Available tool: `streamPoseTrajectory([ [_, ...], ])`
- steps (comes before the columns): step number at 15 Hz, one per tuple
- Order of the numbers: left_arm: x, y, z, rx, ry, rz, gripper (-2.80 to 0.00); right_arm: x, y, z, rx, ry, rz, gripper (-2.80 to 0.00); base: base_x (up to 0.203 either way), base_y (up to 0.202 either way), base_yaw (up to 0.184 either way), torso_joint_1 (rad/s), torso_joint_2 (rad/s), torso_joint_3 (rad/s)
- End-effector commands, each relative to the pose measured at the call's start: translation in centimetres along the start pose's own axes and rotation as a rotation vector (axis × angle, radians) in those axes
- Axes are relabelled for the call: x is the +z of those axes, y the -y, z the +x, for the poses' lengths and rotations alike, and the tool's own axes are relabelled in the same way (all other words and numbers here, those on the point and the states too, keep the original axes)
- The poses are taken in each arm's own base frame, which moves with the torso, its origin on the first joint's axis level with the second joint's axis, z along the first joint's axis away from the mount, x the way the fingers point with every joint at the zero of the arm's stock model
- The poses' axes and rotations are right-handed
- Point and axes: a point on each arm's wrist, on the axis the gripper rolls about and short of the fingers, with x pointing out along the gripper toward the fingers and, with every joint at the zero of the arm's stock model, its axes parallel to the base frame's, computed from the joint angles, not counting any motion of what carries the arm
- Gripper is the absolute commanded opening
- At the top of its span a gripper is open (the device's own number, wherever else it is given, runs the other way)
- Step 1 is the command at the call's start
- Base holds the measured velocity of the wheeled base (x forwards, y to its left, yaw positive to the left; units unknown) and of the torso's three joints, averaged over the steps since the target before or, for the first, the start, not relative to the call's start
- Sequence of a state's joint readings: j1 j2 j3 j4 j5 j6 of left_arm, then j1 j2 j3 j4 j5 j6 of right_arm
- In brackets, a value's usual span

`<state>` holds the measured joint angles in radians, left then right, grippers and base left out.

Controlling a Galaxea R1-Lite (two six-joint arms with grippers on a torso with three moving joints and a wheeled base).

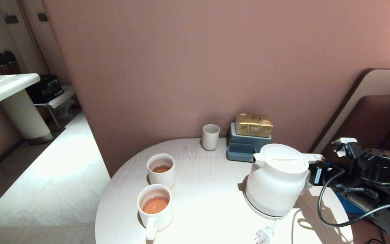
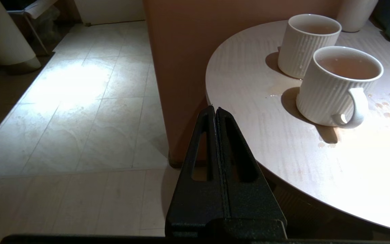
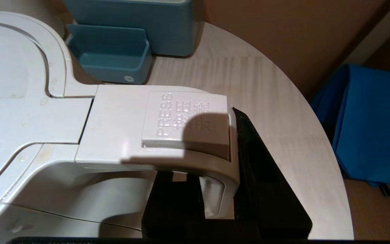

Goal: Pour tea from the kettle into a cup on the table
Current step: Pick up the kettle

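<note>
currently the right gripper (image 3: 215,200) is clamped on the loop handle (image 3: 225,169) of the kettle (image 1: 276,179); in the right wrist view i see one black finger (image 3: 266,189) outside the handle's vertical part and the other inside the loop, with the white plastic pinched between them. the lid-release tab (image 3: 185,118) marked "press" sits just above the grip. the kettle stands upright on its round base (image 1: 259,208), at about 4 o'clock on the table (image 1: 201,217) as i see it from the head camera, spout turned toward 9 o'clock. the base's plug (image 1: 264,235) lies loose on the tabletop near the front edge.

two ribbed white mugs hold brown tea: the near mug (image 1: 155,210) at roughly 7 o'clock on the table, the far mug (image 1: 161,170) just behind it, close but apart. a small plain cup (image 1: 211,137) stands at 12 o'clock by the wall, beside a blue-grey organiser box (image 1: 245,145) with a gold packet (image 1: 254,125) on top. droplets (image 2: 383,108) spot the wood near the handled mug.

the left gripper (image 2: 216,112) is closed, fingers pressed together, hanging off the table's left edge over the tiled floor (image 2: 73,112), well apart from the mugs.
</note>
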<state>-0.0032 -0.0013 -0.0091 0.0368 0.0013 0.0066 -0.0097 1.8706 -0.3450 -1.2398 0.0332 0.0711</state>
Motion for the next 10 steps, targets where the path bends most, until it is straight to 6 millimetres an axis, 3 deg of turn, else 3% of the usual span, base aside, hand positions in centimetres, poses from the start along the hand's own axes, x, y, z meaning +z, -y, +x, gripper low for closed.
streamPoseTrajectory([
  [1,0.0,0.0,0.0,0.0,-0.001,0.0,-2.8,0.7,-0.3,-0.2,0.012,0.032,0.0,-2.8,0.0,0.0,0.0,0.0,0.0,0.0],
  [10,0.0,0.0,0.0,0.0,-0.001,0.001,-2.8,9.1,-1.7,-1.4,0.01,0.108,0.088,-2.8,0.0,0.0,0.0,0.0,0.0,0.0],
])
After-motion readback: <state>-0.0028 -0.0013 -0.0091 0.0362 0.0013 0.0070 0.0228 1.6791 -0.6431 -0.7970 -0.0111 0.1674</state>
